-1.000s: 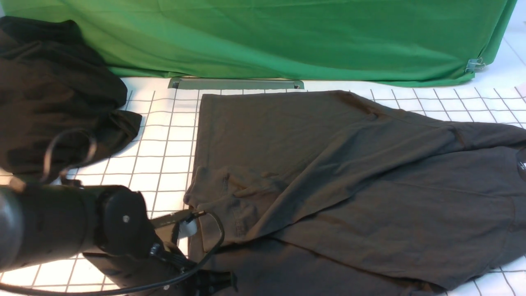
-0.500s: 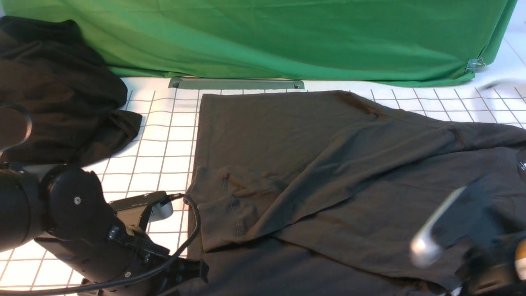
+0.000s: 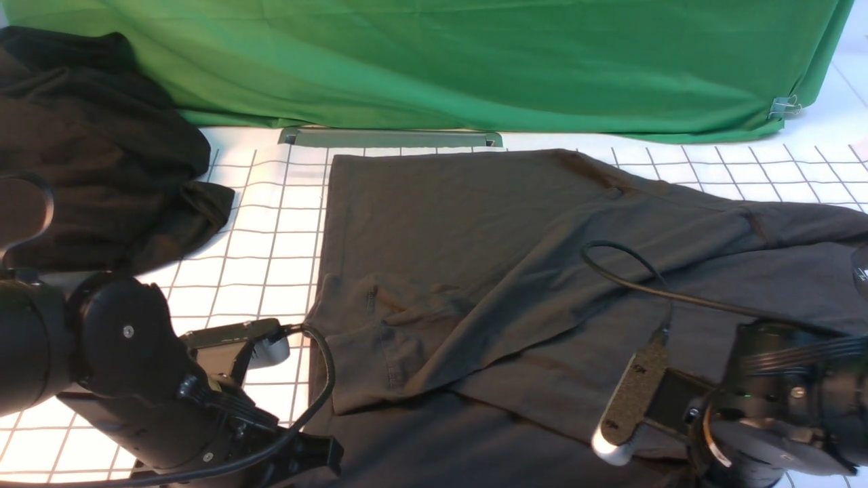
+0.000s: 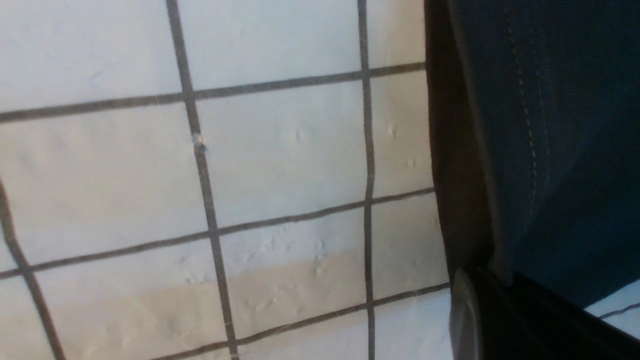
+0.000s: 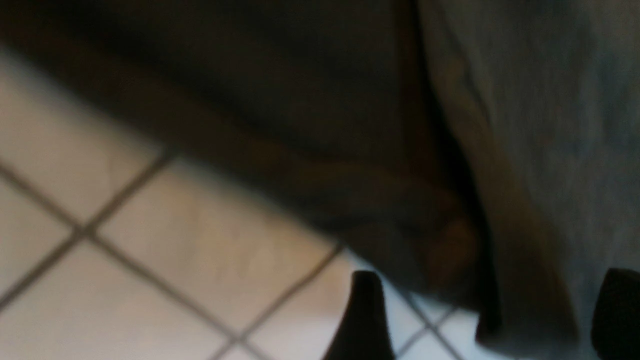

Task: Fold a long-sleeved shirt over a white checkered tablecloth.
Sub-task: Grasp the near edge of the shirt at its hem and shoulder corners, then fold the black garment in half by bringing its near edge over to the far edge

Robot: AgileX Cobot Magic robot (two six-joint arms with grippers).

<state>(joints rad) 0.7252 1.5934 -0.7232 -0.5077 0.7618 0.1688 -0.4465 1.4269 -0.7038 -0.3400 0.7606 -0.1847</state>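
Observation:
The long-sleeved shirt (image 3: 515, 271), dark charcoal, lies spread on the white checkered tablecloth (image 3: 264, 237), with a sleeve folded across its body. My left arm (image 3: 135, 366) is low at the shirt's near left edge. In the left wrist view the left gripper (image 4: 487, 280) is shut on the shirt's stitched hem (image 4: 550, 125), beside bare tablecloth (image 4: 280, 165). My right arm (image 3: 780, 400) hangs over the shirt's near right part. In the right wrist view the right gripper (image 5: 492, 320) is open, a corner of the shirt (image 5: 300, 100) lying between its fingers above the tablecloth (image 5: 150, 275).
A deeper-black plain garment (image 3: 88, 156) is heaped at the far left. A bright green cloth (image 3: 441, 61) hangs along the back, held by a clip (image 3: 783, 105). A grey metal bar (image 3: 390, 137) lies at its foot. A black cable (image 3: 624, 271) loops over the shirt.
My right arm has come into view at the near right, over the shirt. The left arm moved left and higher a second ago and has held still since.

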